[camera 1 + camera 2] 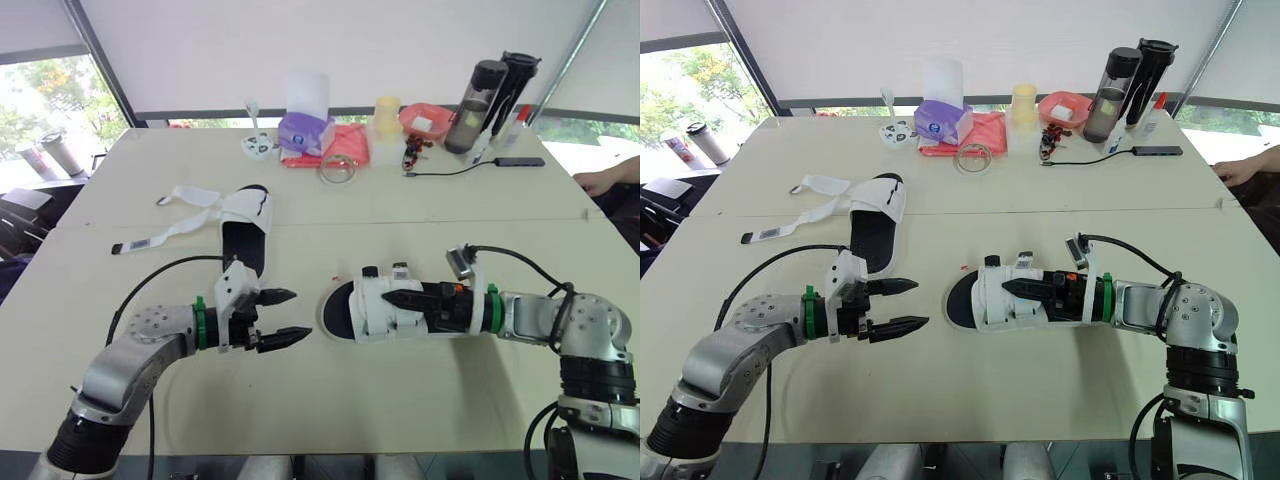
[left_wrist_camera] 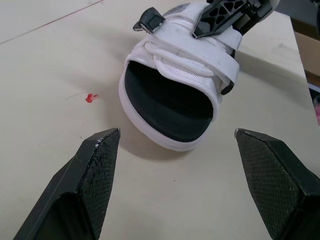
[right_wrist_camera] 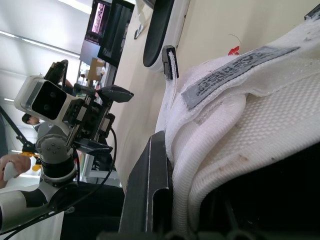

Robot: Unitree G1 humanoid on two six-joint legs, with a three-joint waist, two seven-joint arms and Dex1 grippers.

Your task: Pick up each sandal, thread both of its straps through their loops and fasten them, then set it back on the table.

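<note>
While the right gripper (image 1: 392, 300) clamped one of two sandals, the left gripper (image 1: 295, 317) hung open and empty.

Two sandals lay on the table (image 1: 400, 390). The near sandal (image 1: 375, 305) lay at the middle, its toe toward the left gripper, its bands closed across the top. The far sandal (image 1: 245, 225) lay behind the left arm with its loose straps (image 1: 185, 215) splayed to the left. Two dark bottles (image 1: 490, 90) stood at the back right. The left wrist view showed the near sandal's open toe, its dark footbed, and a small red mark (image 2: 90, 98) on the table beside it, between widely parted fingers (image 2: 100, 165) touching nothing. The right wrist view showed the woven bands up close, with a grey label (image 3: 235, 72) and a black loop (image 3: 170, 62), and one finger pressed against the webbing.
</note>
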